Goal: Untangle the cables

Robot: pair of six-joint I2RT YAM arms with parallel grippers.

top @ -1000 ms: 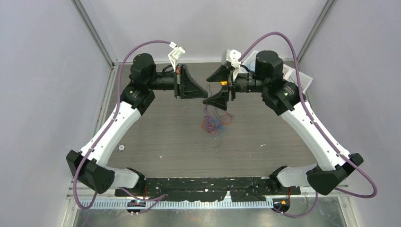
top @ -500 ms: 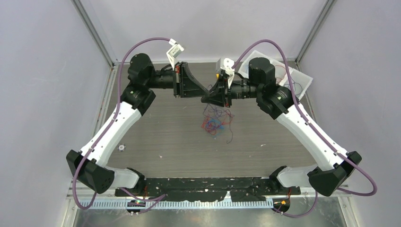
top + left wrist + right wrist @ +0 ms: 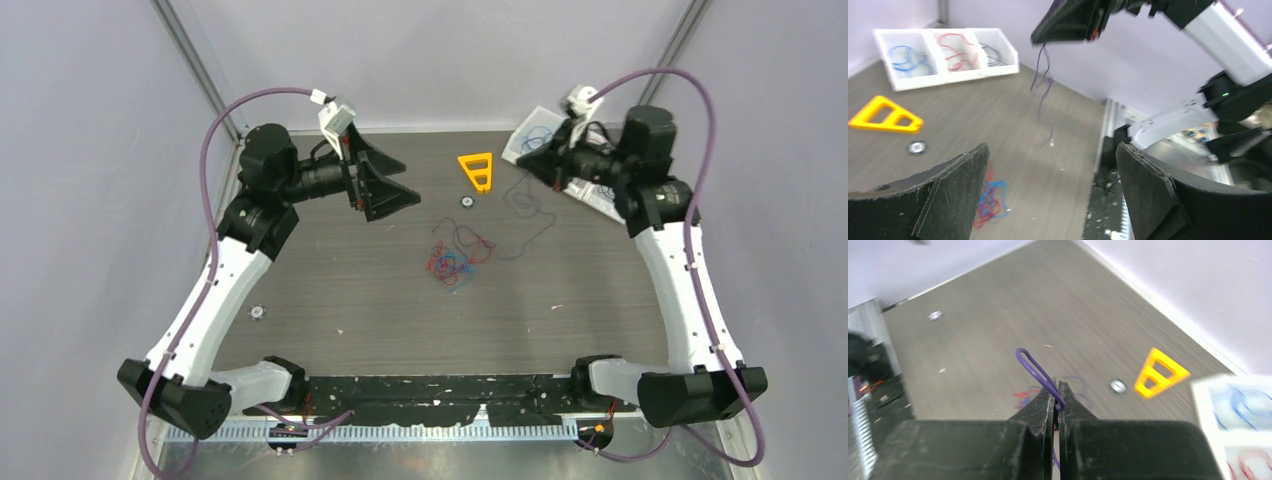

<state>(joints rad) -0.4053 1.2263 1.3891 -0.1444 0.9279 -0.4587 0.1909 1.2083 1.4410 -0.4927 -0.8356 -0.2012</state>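
The cables lie as a small red and blue clump (image 3: pixel 455 262) mid-table, also low in the left wrist view as the clump (image 3: pixel 990 205). My right gripper (image 3: pixel 524 159) is raised at the back right, shut on a dark purple cable (image 3: pixel 1035 370) that loops out from between its tips (image 3: pixel 1056 387). That purple cable (image 3: pixel 526 235) trails down toward the clump, and the left wrist view shows the purple cable (image 3: pixel 1043 85) dangling from the right gripper (image 3: pixel 1068 22). My left gripper (image 3: pixel 410 183) hangs wide open at the back left, its jaws (image 3: pixel 1052 150) holding nothing.
An orange plastic triangle (image 3: pixel 477 170) and a small metal washer (image 3: pixel 467 201) lie behind the clump. A white three-compartment tray (image 3: pixel 945 55) holding blue, red and dark wires sits at the back right corner, under the right arm. Another small washer (image 3: pixel 256 312) lies front left.
The two grippers, close together over the clump a second ago, have swung apart. The left opened and drew back left. The right shut on the purple cable and carried it right, toward the tray.
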